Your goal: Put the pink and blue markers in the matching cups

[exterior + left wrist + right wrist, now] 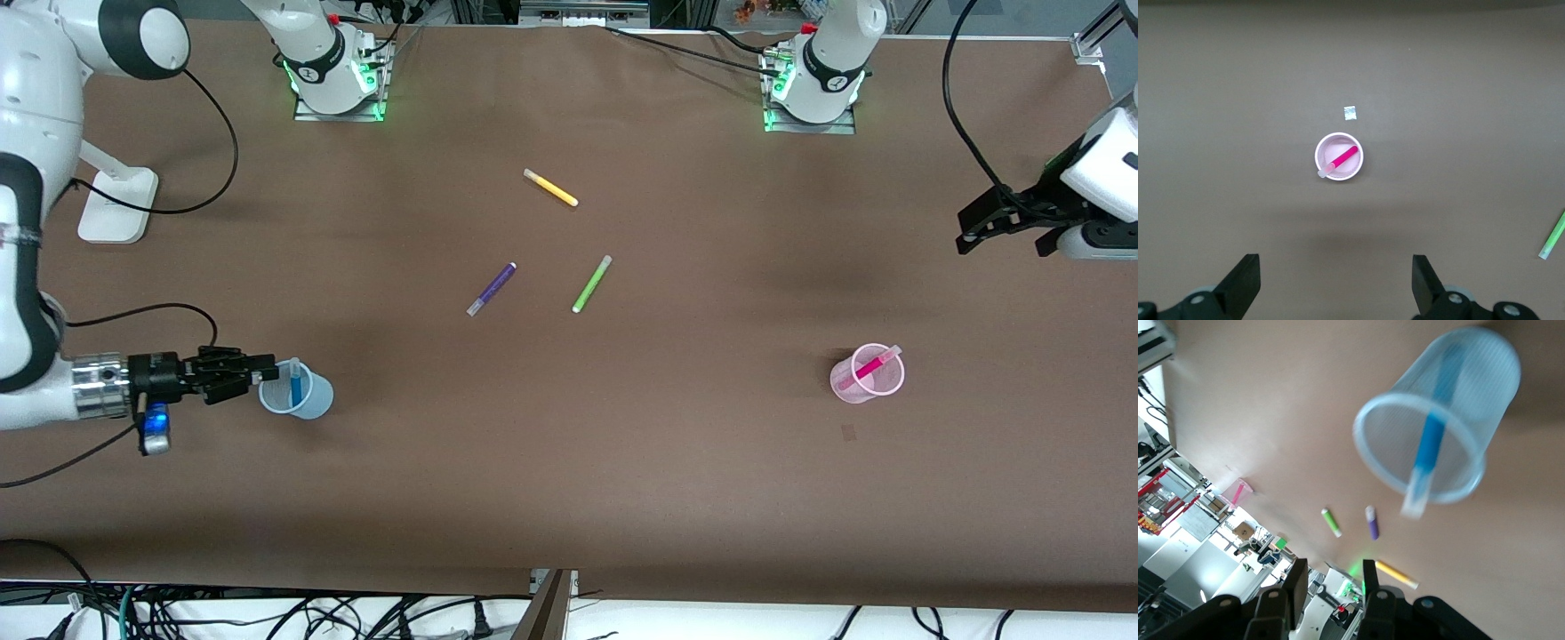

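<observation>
Both markers stand in their matching cups
Blue marker upright in blue cup, right gripper beside it, fingers apart; pink marker leans slantwise in pink cup; left gripper open, waiting

I see the pink cup upright on the brown worktop, the pink marker leaning inside it. My left pincer hangs spread wide; a small silvery scrap lies near the cup.

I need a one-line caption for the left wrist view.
Open left hand above pink cup holding pink marker.
</observation>
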Tool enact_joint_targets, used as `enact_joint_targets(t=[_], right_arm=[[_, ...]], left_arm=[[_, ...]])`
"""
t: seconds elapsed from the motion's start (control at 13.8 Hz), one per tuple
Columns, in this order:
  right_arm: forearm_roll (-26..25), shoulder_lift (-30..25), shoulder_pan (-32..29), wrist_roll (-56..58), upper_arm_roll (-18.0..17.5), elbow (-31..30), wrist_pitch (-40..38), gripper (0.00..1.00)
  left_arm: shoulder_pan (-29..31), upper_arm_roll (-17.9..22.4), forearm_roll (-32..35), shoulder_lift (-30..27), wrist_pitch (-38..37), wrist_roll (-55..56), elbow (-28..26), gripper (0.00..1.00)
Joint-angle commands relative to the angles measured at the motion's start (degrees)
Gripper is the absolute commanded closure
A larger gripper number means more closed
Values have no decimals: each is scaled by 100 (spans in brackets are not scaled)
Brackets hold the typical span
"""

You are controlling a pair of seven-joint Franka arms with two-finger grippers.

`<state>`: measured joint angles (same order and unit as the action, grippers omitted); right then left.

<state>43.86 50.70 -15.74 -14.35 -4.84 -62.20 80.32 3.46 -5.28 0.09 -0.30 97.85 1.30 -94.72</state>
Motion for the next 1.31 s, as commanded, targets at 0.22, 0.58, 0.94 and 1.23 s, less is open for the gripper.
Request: enact_joint_targets(t=[0.22, 0.58, 0.94, 1.23], right_arm=[[-1394, -1842, 176, -823, -53, -117, -1279, 59], [-2819, -3153, 650, -578, -79, -126, -2081, 56], [-4349, -3418, 1126, 37, -482, -302, -2311, 54], [-4395, -3497, 1144, 55, -598, -442, -2285, 51]], left_arm=[[-3, 9, 0, -93, -38, 46, -82, 0], [14, 10, 0, -93, -38, 46, -73, 0], [14, 1, 0, -85, -29, 46, -73, 0], [14, 1, 0, -93, -29, 46, -73, 0]])
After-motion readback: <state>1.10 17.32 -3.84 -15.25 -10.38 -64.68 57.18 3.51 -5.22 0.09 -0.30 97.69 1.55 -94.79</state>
